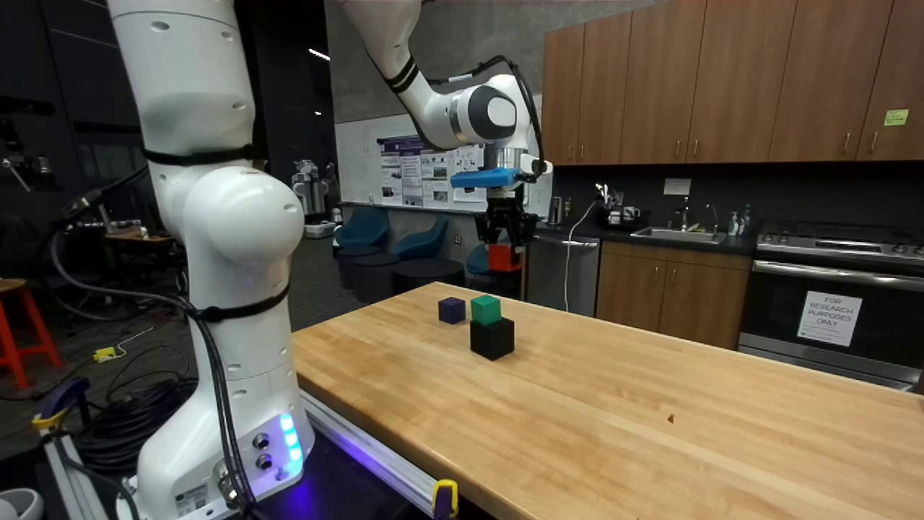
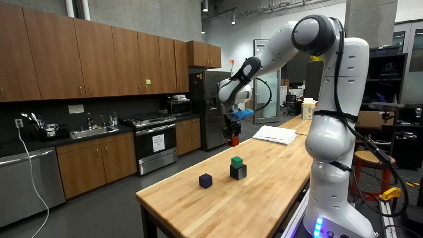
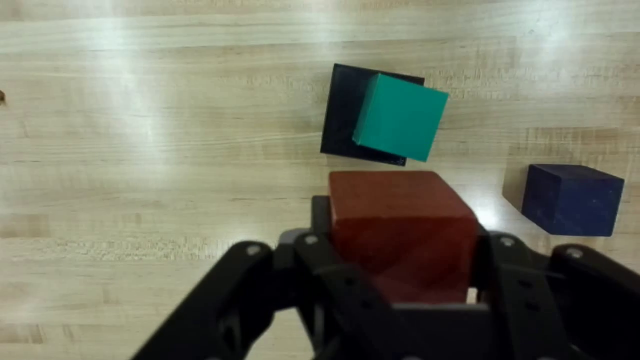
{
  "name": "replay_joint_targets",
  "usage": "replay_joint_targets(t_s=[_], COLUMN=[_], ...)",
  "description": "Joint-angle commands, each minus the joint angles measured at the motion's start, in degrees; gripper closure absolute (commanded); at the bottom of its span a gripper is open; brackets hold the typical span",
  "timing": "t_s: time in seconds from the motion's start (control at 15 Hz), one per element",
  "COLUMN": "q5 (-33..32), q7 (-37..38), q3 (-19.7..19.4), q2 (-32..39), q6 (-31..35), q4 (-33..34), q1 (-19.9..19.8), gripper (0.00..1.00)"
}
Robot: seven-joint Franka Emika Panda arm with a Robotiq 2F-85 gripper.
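The black two-fingered end effector [image 3: 401, 240] points downward, its fingers clamped on opposite sides of a plain red cube [image 3: 400, 197]. The red cube hangs in the air between the fingertips, apart from the light-toned wooden surface [image 3: 150, 200] that lies below the end effector. A flat bright blue casing [image 2: 243, 114] is mounted just above the end effector.

Below the end effector, and just beyond the held cube in the wrist view, a smooth green cube [image 3: 404, 117] rests on top of a larger black cube [image 3: 343, 115], which sits on the surface; seen from the wrist, the green cube hides much of the black one. Lower than the end effector and to its right in the wrist view, a dark navy cube [image 3: 575, 200] lies on the surface, apart from the green and black cubes. In an exterior view, a flat stack of white sheets [image 2: 275, 134] lies on the surface to the right of the end effector. Well apart from the end effector, past a long edge of the surface, are brown wooden cabinets [image 1: 729, 87] and a black-and-steel stove [image 1: 776, 310] bearing a white paper sign [image 1: 829, 318].
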Motion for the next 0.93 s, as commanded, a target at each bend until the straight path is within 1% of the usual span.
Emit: replay_joint_targets(t_s=[0.0, 0.4, 0.6, 0.87], q5=[0.85, 0.67, 2.61, 4.3], q7=[-1.34, -0.39, -0.67, -0.33], q3=[-0.27, -0.22, -0.21, 0.73], q2=[-6.17, -11.75, -12.63, -12.27], q6=[1.06, 1.94, 5.28, 9.63], q4=[-5.94, -13.0, -16.21, -19.11], q1=[-0.29, -0.22, 0.47, 1.57], gripper=[0.7, 0.7, 0.7, 0.7])
